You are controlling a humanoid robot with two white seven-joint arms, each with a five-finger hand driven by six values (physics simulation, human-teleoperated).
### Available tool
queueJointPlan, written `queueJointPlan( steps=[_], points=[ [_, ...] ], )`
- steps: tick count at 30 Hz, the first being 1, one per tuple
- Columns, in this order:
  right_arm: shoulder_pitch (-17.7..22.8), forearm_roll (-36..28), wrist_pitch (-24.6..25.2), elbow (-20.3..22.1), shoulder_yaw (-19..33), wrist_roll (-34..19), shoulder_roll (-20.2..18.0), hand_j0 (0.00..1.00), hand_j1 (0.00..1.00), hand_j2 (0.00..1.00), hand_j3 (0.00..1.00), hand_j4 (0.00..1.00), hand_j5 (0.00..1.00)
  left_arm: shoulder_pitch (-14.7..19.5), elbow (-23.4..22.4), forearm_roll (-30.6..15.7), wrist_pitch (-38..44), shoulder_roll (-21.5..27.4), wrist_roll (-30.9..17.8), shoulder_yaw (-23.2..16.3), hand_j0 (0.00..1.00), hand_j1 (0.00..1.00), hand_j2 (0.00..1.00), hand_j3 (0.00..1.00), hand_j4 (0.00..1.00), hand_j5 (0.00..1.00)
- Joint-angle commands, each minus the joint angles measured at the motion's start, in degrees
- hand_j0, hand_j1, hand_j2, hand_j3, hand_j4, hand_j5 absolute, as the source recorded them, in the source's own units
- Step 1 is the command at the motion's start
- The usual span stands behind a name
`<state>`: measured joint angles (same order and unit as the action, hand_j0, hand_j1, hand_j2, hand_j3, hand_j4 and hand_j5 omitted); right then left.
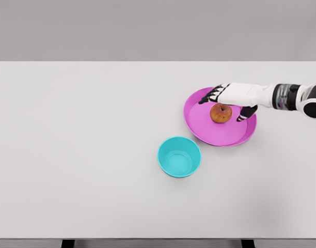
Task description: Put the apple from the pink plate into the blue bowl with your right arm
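Your right hand point(231, 97) hovers over the apple point(220, 113) on the pink plate point(199, 124), fingers point(208, 97) spread and holding nothing. Close off-centre and the apple may roll away; the blue bowl point(179, 156) waits at seven o'clock of the plate

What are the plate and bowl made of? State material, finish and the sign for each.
Plate: looks like pink plastic, smooth and slightly glossy, judging by its uniform colour and thin raised rim. Bowl: probably teal plastic, with a soft sheen inside. As renders, neither is certain.
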<state>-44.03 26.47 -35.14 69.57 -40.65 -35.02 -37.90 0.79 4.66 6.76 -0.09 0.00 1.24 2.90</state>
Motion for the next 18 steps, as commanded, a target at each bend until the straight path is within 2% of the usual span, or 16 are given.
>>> queueJointPlan(
  steps=[1,9,12,18],
  points=[
    [0.0,-0.3,0.1,-1.4,-0.7,0.0,0.5,1.0,1.0,1.0,1.0,1.0,1.0,0.0,0.0,0.0,0.0,0.0,0.0,0.0,1.0,1.0,1.0,1.0,1.0,1.0],
    [-0.1,-0.3,0.1,-2.6,-1.1,0.0,0.6,1.0,1.0,1.0,1.0,1.0,1.0,0.0,0.0,0.0,0.0,0.0,0.0,0.0,1.0,1.0,1.0,1.0,1.0,1.0],
    [-1.0,-0.2,0.1,-3.9,-1.2,0.0,2.1,1.0,1.0,1.0,1.0,1.0,1.0,0.0,0.0,0.1,0.0,0.0,0.0,0.0,1.0,1.0,1.0,1.0,1.0,1.0],
    [-1.1,-0.2,0.1,-5.3,-1.7,0.0,2.7,1.0,1.0,1.0,1.0,1.0,1.0,0.0,0.0,0.0,0.0,0.0,0.0,0.0,1.0,1.0,1.0,1.0,1.0,1.0]
  ],
)
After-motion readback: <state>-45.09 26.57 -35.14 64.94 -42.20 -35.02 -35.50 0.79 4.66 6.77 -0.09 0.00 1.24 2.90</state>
